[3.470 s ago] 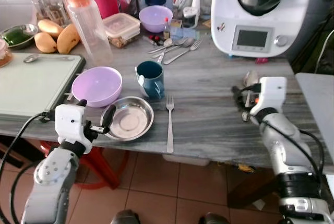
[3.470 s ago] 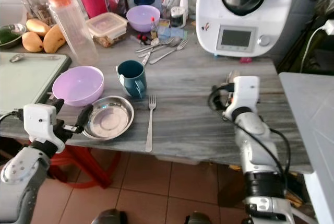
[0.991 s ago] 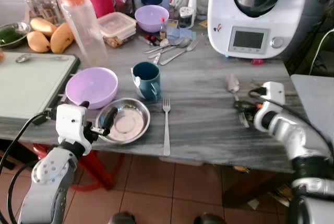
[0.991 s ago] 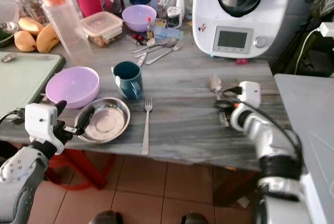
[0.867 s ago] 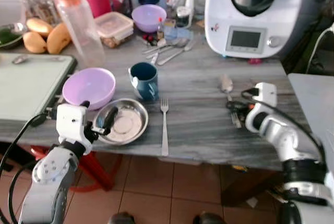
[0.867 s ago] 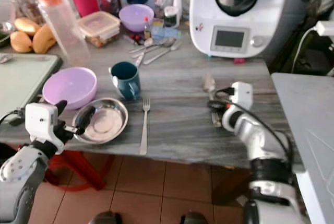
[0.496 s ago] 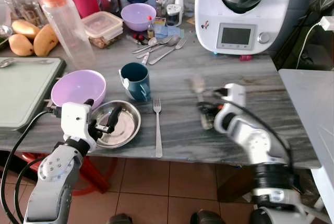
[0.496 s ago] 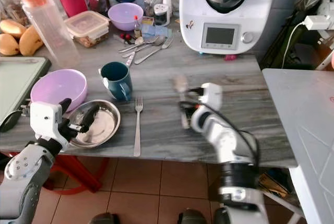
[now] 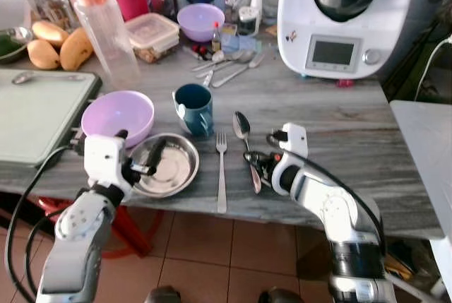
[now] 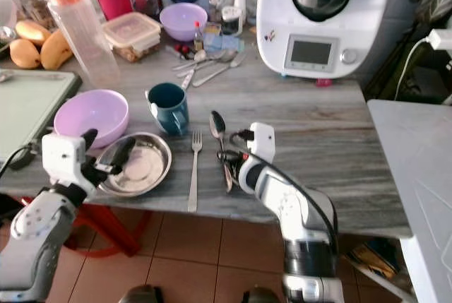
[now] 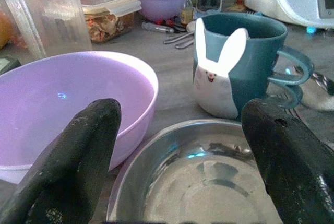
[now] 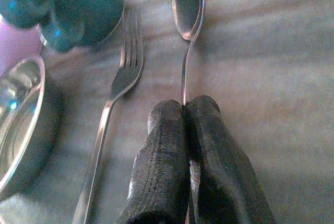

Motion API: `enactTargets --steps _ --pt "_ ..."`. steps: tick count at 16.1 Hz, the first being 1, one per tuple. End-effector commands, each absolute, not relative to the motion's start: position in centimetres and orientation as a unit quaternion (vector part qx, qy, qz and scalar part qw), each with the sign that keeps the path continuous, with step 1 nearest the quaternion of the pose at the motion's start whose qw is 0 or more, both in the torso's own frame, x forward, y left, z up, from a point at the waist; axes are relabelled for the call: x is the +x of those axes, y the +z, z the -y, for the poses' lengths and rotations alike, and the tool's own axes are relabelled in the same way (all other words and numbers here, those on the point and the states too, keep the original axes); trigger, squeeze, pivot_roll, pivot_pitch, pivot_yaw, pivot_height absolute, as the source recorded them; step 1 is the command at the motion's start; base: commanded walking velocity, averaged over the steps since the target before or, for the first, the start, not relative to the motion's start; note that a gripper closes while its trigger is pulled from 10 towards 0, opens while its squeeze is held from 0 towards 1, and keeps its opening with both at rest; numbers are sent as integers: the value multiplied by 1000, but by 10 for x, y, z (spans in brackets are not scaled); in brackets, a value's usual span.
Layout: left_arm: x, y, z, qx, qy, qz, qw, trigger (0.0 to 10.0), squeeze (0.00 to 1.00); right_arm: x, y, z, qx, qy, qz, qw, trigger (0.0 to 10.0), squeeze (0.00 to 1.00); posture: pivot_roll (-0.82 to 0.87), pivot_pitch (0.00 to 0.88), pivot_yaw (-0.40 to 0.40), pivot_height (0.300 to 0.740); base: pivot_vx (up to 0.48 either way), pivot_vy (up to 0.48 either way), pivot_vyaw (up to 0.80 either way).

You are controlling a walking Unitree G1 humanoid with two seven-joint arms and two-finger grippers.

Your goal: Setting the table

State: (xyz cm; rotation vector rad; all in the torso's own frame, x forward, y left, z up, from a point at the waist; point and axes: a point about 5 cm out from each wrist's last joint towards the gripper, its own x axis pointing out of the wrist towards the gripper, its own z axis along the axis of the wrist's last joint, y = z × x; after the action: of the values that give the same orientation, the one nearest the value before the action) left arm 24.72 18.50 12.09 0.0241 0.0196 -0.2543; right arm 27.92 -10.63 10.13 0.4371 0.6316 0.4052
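Observation:
A spoon (image 9: 244, 131) lies on the grey table just right of a fork (image 9: 221, 169), its bowl pointing away from me. My right gripper (image 9: 259, 166) is shut on the spoon's handle (image 12: 183, 85), low over the table. A steel bowl (image 9: 169, 167) sits left of the fork, with a teal mug (image 9: 195, 107) and a purple bowl (image 9: 118, 114) behind it. My left gripper (image 9: 139, 146) stands open at the steel bowl's left rim, one finger (image 11: 78, 156) by the purple bowl, the other (image 11: 284, 156) over the steel rim (image 11: 156, 177).
A white kitchen machine (image 9: 346, 13) stands at the back right. More cutlery (image 9: 227, 63), a small purple bowl (image 9: 200, 20), a lidded box (image 9: 150, 33) and an orange-capped bottle (image 9: 104, 27) crowd the back. A green board (image 9: 35, 112) lies left. The table edge (image 9: 233, 211) is close.
My right gripper has carried the spoon leftward across the table, from near its right end to beside the fork. The left gripper stays open at the steel bowl. The camera has shifted.

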Motion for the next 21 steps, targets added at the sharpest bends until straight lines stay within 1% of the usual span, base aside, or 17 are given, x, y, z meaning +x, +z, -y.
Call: enactTargets --steps 1,3,7,8,9,10,11,12,13,21 --pt "249 121 -185 17 -122 -9 992 10000 0 265 77 111 195 164 -379 890 0 0 26 34 16 740 0 0 0" --pt "250 120 -183 14 -123 -6 992 10000 0 257 79 113 199 148 -382 890 0 0 19 29 13 740 0 0 0" --pt "254 119 -182 12 -124 -3 992 10000 0 245 77 110 206 149 -392 884 0 0 10 21 12 740 0 0 0" --pt "254 119 -181 11 -123 -2 992 10000 0 244 77 110 209 147 -393 884 0 0 9 19 12 740 0 0 0" --pt "254 118 -181 11 -123 -2 992 10000 0 246 76 112 211 143 -392 884 353 0 9 17 12 740 0 0 0" --pt "254 118 -180 10 -124 -1 992 10000 0 247 76 113 211 141 -392 884 353 0 9 16 12 740 0 0 0" --pt "255 118 -181 10 -124 0 992 10000 0 248 75 114 215 134 -394 883 9216 325 12 13 11 740 0 0 0" --pt "255 118 -181 11 -123 0 992 10000 0 248 75 114 216 133 -395 883 10000 957 14 13 12 740 0 0 0" --pt "255 118 -181 11 -122 1 992 10000 0 247 75 114 217 133 -395 883 10000 1000 15 13 11 740 0 0 0" --pt "255 118 -182 14 -125 1 992 10000 0 249 78 116 207 139 -388 887 10000 1000 13 10 18 740 0 0 0"
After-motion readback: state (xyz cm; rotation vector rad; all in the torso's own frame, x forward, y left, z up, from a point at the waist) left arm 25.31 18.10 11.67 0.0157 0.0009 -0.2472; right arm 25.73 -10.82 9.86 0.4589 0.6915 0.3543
